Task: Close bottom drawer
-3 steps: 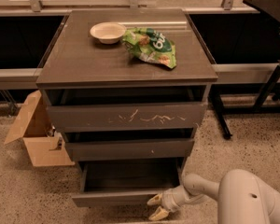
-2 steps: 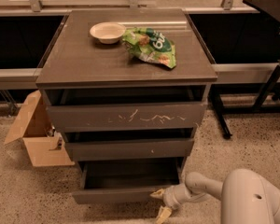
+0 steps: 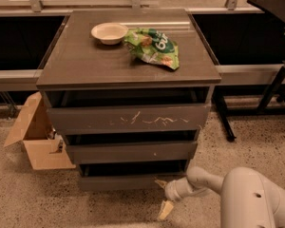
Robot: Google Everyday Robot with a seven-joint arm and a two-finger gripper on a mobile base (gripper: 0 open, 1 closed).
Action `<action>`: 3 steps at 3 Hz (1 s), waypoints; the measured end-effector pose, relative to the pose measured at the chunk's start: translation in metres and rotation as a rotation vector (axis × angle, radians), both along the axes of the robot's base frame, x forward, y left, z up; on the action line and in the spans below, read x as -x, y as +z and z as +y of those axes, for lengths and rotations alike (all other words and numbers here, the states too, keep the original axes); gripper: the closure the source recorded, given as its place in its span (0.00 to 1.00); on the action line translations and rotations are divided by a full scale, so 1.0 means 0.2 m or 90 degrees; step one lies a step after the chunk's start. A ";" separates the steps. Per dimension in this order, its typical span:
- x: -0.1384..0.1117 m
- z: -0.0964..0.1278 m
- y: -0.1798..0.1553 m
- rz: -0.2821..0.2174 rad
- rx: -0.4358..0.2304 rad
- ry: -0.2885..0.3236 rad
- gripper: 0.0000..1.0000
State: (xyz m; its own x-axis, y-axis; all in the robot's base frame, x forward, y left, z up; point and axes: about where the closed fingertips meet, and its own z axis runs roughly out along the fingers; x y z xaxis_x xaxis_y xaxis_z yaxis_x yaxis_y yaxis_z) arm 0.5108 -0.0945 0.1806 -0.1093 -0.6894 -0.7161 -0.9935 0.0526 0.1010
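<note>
The bottom drawer (image 3: 123, 182) is the lowest of three in a dark grey-brown cabinet. Its low plain front stands only slightly out from the cabinet, with a narrow dark gap above it. My gripper (image 3: 162, 196) is at the drawer front's right end, low near the floor. One fingertip (image 3: 160, 183) touches the drawer front and the other (image 3: 164, 210) points down toward the floor, so the fingers are spread open and hold nothing. My white arm (image 3: 247, 198) comes in from the lower right.
On the cabinet top (image 3: 85, 65) lie a white bowl (image 3: 109, 33) and a green snack bag (image 3: 154, 46). The top drawer (image 3: 128, 119) has white scratches, the middle drawer (image 3: 133, 152) a white speck. An open cardboard box (image 3: 35, 134) stands left. Black table legs (image 3: 270, 94) stand right.
The bottom drawer has slid inward from well pulled out to nearly shut. My gripper moved with it toward the cabinet, staying at the front's right end.
</note>
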 end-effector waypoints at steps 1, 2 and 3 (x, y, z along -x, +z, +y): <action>-0.21 0.01 0.02 -0.011 0.010 0.008 0.00; -0.33 0.02 0.05 -0.019 0.014 0.011 0.00; -0.37 0.01 0.05 -0.021 0.016 0.011 0.00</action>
State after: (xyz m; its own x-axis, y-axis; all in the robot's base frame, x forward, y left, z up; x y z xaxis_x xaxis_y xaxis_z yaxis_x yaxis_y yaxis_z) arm 0.5849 -0.0916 0.1912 -0.0735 -0.7090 -0.7013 -0.9971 0.0371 0.0670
